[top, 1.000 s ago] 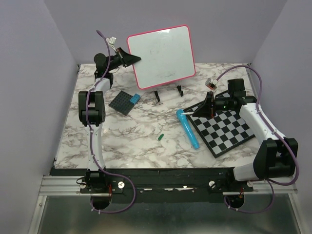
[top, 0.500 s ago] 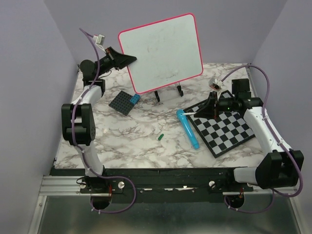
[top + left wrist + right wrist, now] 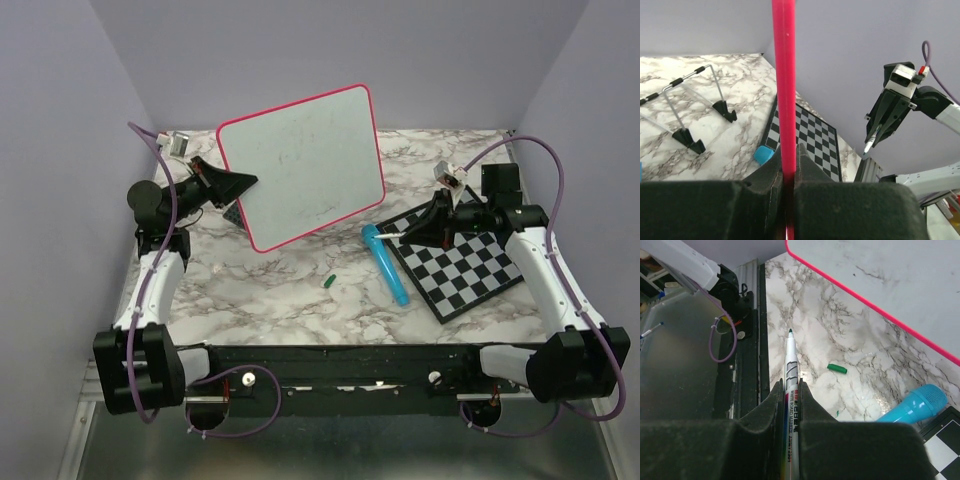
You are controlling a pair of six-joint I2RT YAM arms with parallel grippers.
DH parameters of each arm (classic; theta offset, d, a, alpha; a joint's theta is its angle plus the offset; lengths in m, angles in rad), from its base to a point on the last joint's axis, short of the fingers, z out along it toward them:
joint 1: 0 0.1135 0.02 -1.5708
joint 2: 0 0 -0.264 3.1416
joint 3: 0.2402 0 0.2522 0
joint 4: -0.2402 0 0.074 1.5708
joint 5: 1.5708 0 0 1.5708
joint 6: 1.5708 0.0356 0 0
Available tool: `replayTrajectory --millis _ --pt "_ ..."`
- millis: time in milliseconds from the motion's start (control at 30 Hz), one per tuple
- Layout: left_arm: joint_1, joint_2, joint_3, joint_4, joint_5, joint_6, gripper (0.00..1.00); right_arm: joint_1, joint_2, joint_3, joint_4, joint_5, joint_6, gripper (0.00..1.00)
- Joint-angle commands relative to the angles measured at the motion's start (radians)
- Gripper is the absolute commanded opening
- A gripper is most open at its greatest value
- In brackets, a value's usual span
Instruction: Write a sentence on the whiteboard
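Note:
The whiteboard (image 3: 305,165), glossy white with a pink-red frame, hangs tilted in the air above the back left of the table. My left gripper (image 3: 240,186) is shut on its left edge; in the left wrist view the red frame (image 3: 784,75) runs up from between the jaws of the left gripper (image 3: 788,156). Only faint thin strokes (image 3: 322,211) show on its face, no readable sentence. My right gripper (image 3: 432,224) is shut on an uncapped whiteboard marker (image 3: 791,365), whose tip points left toward the board's lower right corner, apart from it.
A checkered board (image 3: 465,270) lies under the right arm. A blue cylinder-shaped object (image 3: 386,263) lies along its left edge. A small green cap (image 3: 328,282) rests on the marble mid-table. The empty wire stand (image 3: 690,115) stands behind the whiteboard.
The left arm has swung back and left, carrying the whiteboard off its stand, up and to the left. The right gripper has shifted slightly with the marker still in it.

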Motion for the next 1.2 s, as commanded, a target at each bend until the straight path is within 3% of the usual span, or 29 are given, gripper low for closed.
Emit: replayTrajectory --millis 0,433,833,1167 --pt "0.048 -0.155 -0.035 -0.118 -0.014 0.124 0.00 -0.008 -0.016 0.016 -0.032 -0.054 -0.030 0.01" --pt "0.057 -0.307 -0.165 -0.210 0.006 0.189 0.00 -0.007 0.037 0.037 -0.146 -0.083 -0.165 0.01" --pt "0.057 -0.342 -0.141 -0.411 -0.026 0.339 0.00 -0.007 0.084 0.049 -0.198 -0.086 -0.225 0.00" --pt "0.057 -0.365 -0.139 -0.483 -0.051 0.381 0.00 -0.007 0.106 0.060 -0.227 -0.088 -0.253 0.01"
